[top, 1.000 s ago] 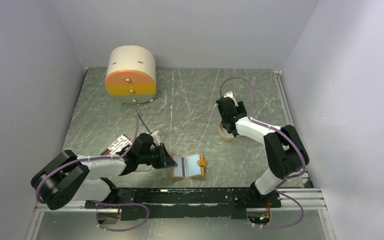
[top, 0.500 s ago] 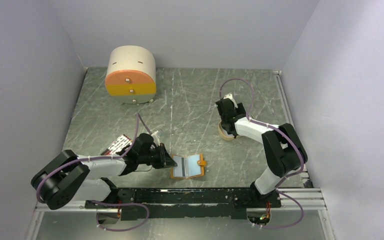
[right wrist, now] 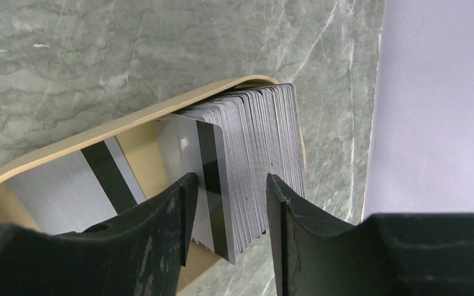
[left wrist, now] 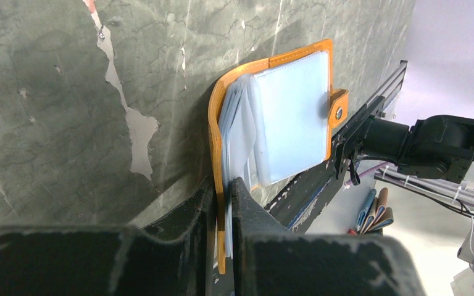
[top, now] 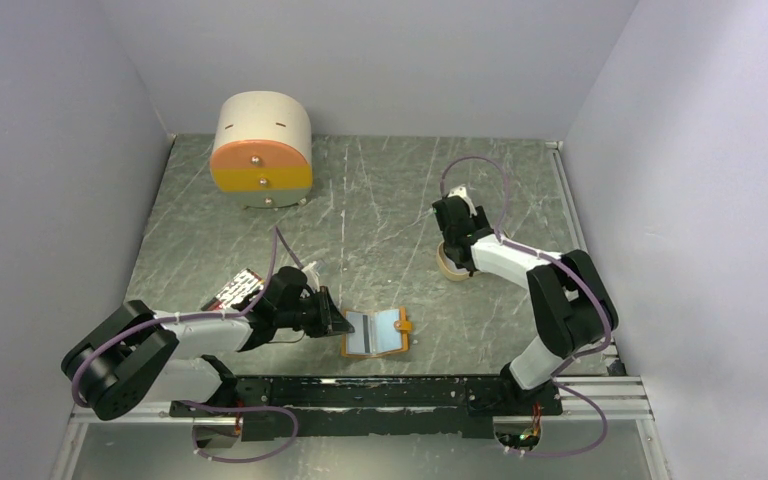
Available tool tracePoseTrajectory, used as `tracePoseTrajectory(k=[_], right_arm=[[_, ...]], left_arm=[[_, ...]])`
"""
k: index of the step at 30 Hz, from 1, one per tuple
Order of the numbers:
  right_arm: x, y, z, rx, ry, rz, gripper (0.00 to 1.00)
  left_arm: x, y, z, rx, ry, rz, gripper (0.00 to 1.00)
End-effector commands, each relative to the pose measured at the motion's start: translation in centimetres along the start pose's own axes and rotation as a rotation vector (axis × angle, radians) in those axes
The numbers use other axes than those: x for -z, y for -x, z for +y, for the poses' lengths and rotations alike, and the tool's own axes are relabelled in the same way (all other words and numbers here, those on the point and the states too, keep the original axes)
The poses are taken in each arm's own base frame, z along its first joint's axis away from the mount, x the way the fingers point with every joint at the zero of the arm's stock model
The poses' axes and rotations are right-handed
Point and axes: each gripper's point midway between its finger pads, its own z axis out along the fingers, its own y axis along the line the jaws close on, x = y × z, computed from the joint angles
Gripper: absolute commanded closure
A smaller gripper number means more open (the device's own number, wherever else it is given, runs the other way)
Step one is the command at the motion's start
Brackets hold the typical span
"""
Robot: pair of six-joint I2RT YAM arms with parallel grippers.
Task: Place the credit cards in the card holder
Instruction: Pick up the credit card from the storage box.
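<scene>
The orange card holder [top: 375,333] lies open near the front edge, its pale blue sleeves [left wrist: 296,111] facing up. My left gripper [top: 338,322] is shut on the left cover edge of the card holder [left wrist: 223,191]. The credit cards [right wrist: 253,154] stand as a fanned grey stack, the front one with a dark stripe, in a tan tray [right wrist: 129,120]. One more striped card [right wrist: 68,191] lies flat in that tray. My right gripper [right wrist: 228,185] is open and straddles the stack's near end, with the left finger against the striped front card. In the top view the right wrist [top: 455,218] hides the cards.
A round cream-and-orange drawer box [top: 262,150] stands at the back left. A dark red-and-black packet [top: 232,290] lies beside the left arm. The tan tray [top: 448,266] sits right of centre. Grey walls close in both sides, and a black rail [top: 380,392] runs along the front.
</scene>
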Motion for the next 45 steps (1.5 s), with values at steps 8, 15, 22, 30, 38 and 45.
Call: tracePoseTrajectory(k=[8,15,22,30,38,45], right_arm=[[1.1,1.2,-1.6,-0.042,-0.016,-0.032,0.62],[1.5,1.4,-1.5,-0.059,0.011,-0.033,0.73],[2.9,2.4,-0.9,-0.109,0.098,-0.053,0.81],[5.4,3.4,-0.3,-0.160,0.236,-0.104,1.00],[8.9,4.6,0.5,-0.250,0.408,-0.145,1.00],[14.5,6.1,3.1,-0.423,0.721,-0.227,1.00]], left_arm=[[-0.2,-0.1,0.6,-0.015,0.022,-0.004,0.85],[-0.1,0.0,0.5,-0.024,0.030,-0.005,0.84],[-0.3,0.1,0.5,-0.027,0.029,-0.002,0.84],[-0.4,0.0,0.6,-0.019,0.031,0.004,0.83],[-0.4,0.0,1.0,-0.006,0.050,-0.006,0.72],[-0.3,0.2,0.9,-0.005,0.056,-0.009,0.72]])
